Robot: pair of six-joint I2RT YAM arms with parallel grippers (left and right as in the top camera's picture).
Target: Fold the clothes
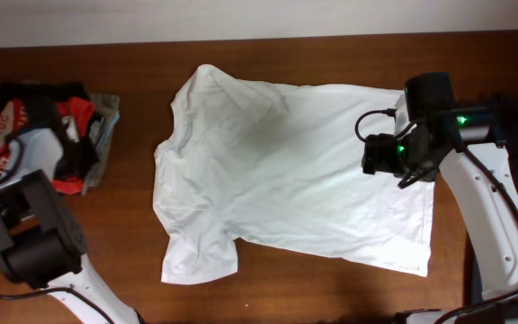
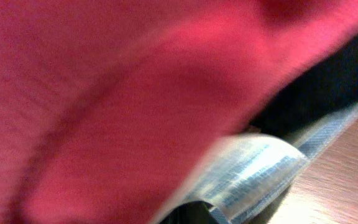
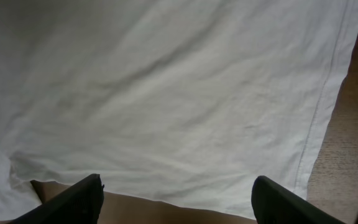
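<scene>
My left gripper [image 1: 70,157] is down in a heap of clothes at the left end of the table [image 1: 133,234]. Its camera sees only blurry red cloth [image 2: 117,106] very close, plus a bit of gray striped cloth [image 2: 253,168], so I cannot tell if its fingers are spread or pressed together. The heap has a red shirt [image 1: 7,126] with white letters on it.

The white shirt [image 1: 277,171] lies flat in the middle of the table (a bit wrinkly), neck end to the left, straight bottom edge to the right. Its lower sleeve is spread out.

My right gripper [image 3: 176,202] hangs over the shirt near that bottom edge, fingers [image 3: 73,200] spread wide, holding nothing.
</scene>
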